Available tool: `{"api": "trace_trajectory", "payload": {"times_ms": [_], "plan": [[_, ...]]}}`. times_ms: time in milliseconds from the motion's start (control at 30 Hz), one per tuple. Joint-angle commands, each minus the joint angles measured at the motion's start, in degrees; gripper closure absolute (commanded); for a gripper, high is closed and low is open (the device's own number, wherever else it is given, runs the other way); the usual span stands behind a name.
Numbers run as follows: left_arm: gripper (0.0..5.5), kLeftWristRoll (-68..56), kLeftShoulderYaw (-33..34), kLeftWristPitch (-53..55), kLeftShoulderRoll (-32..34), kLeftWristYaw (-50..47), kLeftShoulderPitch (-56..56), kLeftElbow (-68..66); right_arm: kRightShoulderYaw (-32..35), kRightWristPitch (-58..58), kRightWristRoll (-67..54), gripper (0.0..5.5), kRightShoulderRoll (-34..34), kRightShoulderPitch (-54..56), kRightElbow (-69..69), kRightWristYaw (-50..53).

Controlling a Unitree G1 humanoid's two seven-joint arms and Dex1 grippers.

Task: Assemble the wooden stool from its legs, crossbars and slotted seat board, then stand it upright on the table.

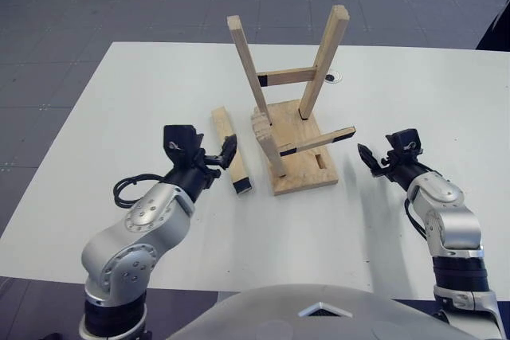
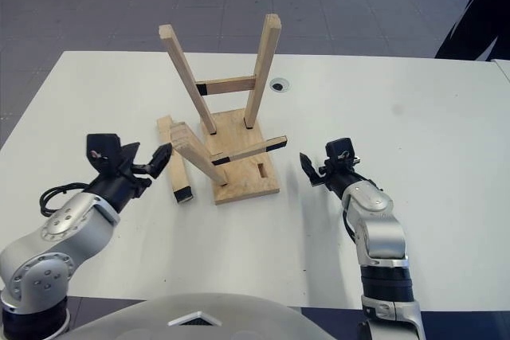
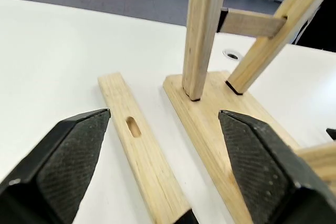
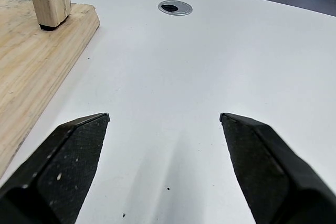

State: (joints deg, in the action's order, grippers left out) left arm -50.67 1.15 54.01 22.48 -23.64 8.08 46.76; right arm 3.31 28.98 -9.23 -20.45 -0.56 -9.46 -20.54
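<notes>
Tabletop (image 1: 119,117): white, carrying all parts; a round metal grommet (image 4: 175,8) is set into it beyond the seat board.

Seat board (image 1: 307,169): lying flat near the middle of the tabletop; three legs stand up from it; one empty slot (image 2: 261,170) shows near its right edge.

Far left leg (image 1: 249,69) and far right leg (image 1: 324,61): both seated in the board, leaning slightly outward; joined partway up by the first crossbar (image 1: 288,77), which has a black end at the left leg.

Near leg (image 1: 269,145): seated at the board's near left corner, tilted toward the left; the second crossbar (image 1: 319,141) projects from it to the right over the board, its far end free and touching nothing.

Loose leg (image 3: 142,150): lying flat on the tabletop just beside the board's left edge, roughly parallel to it; an oval slot (image 3: 134,127) faces up; the near end is black.

Left pincer (image 3: 164,113): fingers spread apart, holding nothing; well above the tabletop at the loose leg, which runs below the two fingers; neither finger touches it.

Right pincer (image 4: 164,115): fingers spread apart, holding nothing; low over bare tabletop to the right of the seat board, near it but apart.
</notes>
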Motion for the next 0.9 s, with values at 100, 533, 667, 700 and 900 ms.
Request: {"api": "trace_trajectory", "payload": {"times_ms": [100,533,667,700,900], "plan": [[1.68,7.88,-7.74,8.7,1.03,-0.73,0.36,-1.37,-0.07,0.79,-0.08,1.6,-0.36,1.16,0.16,-0.33],[1.68,19.74,-10.72,6.44,-2.09,7.39,4.81,-10.31,-0.1,0.47,-0.06,1.6,-0.03,2.25,1.1,-0.32],[1.68,23.07,-9.3,5.07,-0.72,10.52,6.55,-10.26,-0.02,0.37,-0.08,1.6,0.04,2.3,1.2,-0.26],[1.68,23.35,-7.85,5.13,0.07,11.5,6.93,-9.45,0.06,0.35,-0.08,1.6,0.12,2.05,1.06,-0.12],[1.68,27.32,-5.67,1.98,2.51,16.24,5.63,-9.16,0.06,0.45,-0.17,1.6,0.34,1.56,0.7,0.21]]}}
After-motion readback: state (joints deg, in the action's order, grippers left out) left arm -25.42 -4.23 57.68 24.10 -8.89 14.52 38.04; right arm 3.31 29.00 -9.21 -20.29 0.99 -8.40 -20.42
